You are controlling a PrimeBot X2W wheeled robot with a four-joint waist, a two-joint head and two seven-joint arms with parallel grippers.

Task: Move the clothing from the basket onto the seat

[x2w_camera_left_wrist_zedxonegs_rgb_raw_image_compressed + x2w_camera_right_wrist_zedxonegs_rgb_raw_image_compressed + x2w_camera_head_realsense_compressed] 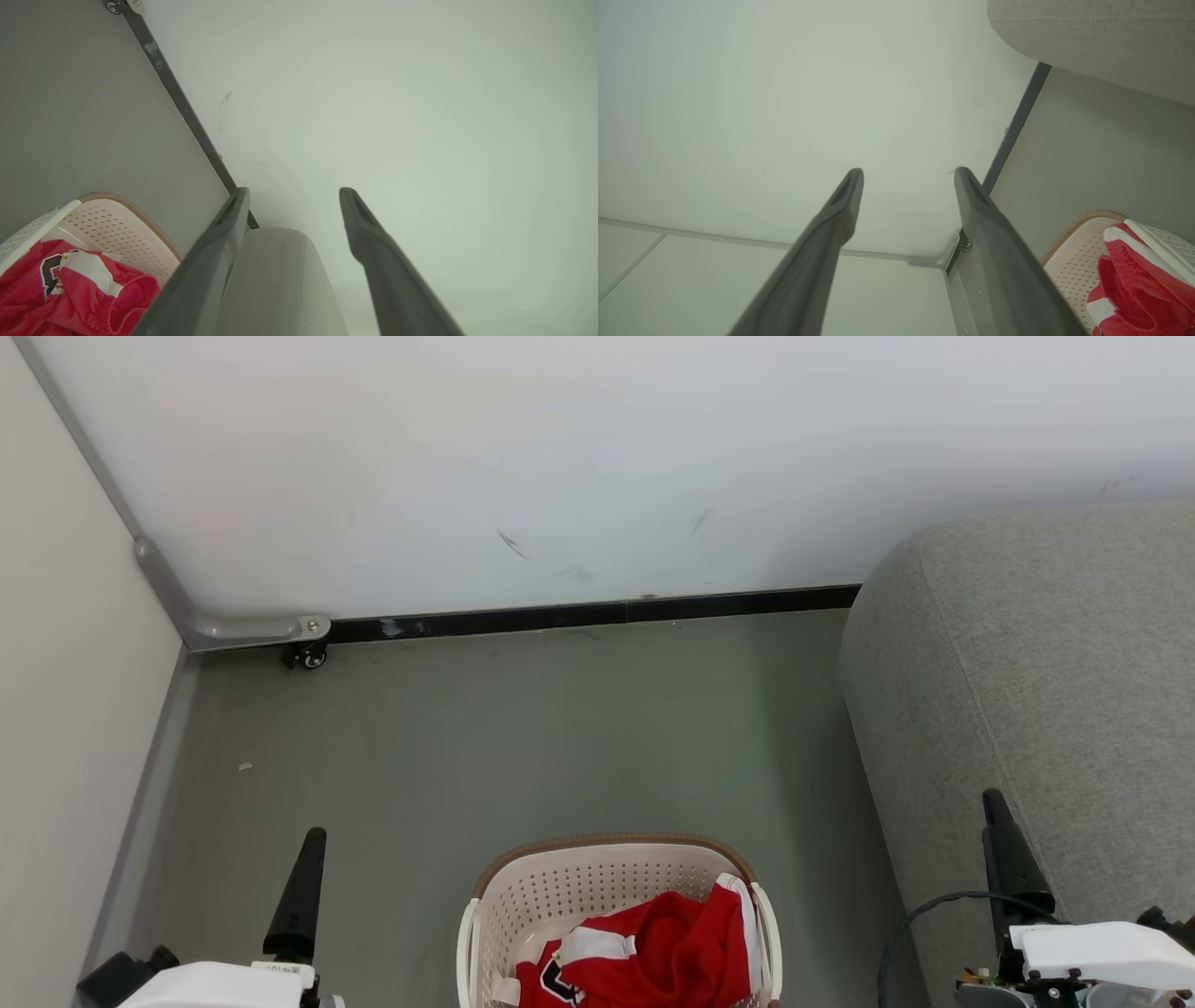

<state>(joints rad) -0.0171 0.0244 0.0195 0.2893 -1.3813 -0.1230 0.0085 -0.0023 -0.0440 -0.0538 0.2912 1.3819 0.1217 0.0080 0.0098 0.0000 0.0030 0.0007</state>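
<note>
The clothing (653, 943), red with white trim and a patch of black lettering, lies heaped inside the basket (597, 863). One white-striped fold rises to the basket's rim on the side nearer the seat (1046, 691). None of the clothing is on the seat yet.

The left gripper (294, 192) hangs to the left of the basket and the right gripper (909, 171) to its right, against the seat's padded edge. Both have their fingers spread wide with nothing between them.

**Hazards (judged).**
- The garments are tangled together, so a shallow pinch may lift one layer and let the rest slide off.
- That loose cloth could land on the floor (560, 737) in the strip between basket and seat.
- The fold at the rim may catch on the handle, so a pull could drag or tip the light basket.
- The right gripper is beside the seat's rounded corner and a loose cable (934, 903), and a careless swing could brush either.

**Clearances.**
- Beyond the basket, open floor runs to the dark baseboard (597, 612) and the wall (560, 476).
- To the basket's left there is ample floor up to a pale side panel (56, 709) and a small caster (308, 656).
- To the basket's right, a narrow gap separates it from the seat.
</note>
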